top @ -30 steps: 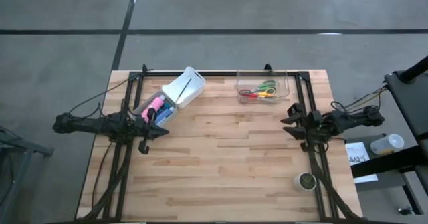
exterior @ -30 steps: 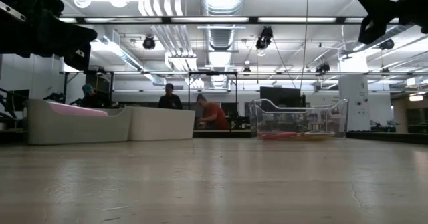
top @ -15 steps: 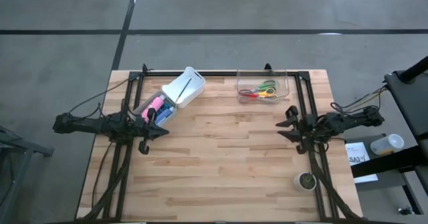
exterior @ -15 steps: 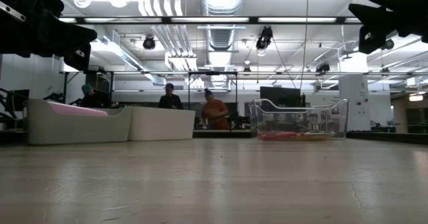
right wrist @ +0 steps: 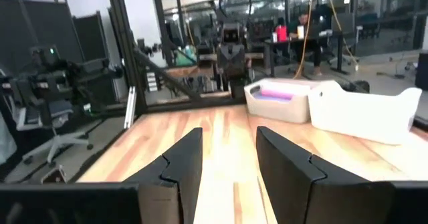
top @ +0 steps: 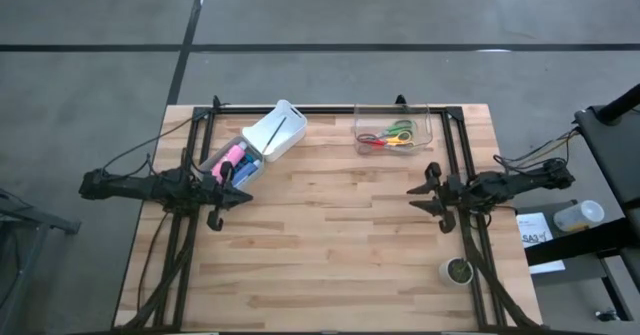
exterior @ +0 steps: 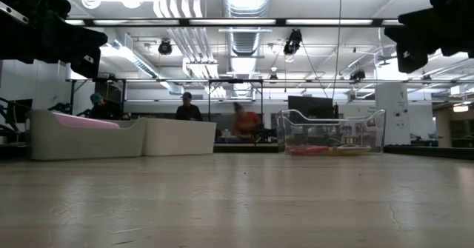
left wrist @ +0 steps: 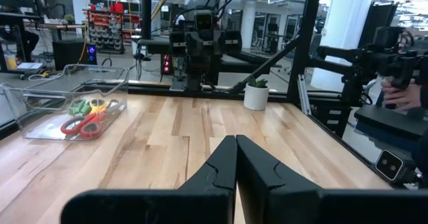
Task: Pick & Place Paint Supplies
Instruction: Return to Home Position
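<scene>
A pink bottle [top: 232, 156] and a blue item [top: 247, 166] lie in a white bin [top: 222, 153] at the table's far left. A thin brown paintbrush [top: 277, 132] lies in a second white bin [top: 283, 120] beside it. In the right wrist view the pink bottle [right wrist: 275, 89] shows over the bin's rim. My left gripper [top: 246, 198] hovers shut just on the near side of the first bin, holding nothing. My right gripper [top: 417, 199] hovers open at the table's right, pointing level toward the bins, with nothing between its fingers [right wrist: 179, 164].
A clear tray [top: 428, 125] with coloured scissors [top: 390, 135] stands at the far edge, right of centre. A small potted plant [top: 458, 271] sits near the right front corner. Bare wood lies between the two grippers. People show in the room beyond the table.
My right gripper has tipped down from a raised pose to level and sunk a little; its fingertips now reach farther toward the table's middle. Its gap is unchanged. My left arm has kept still.
</scene>
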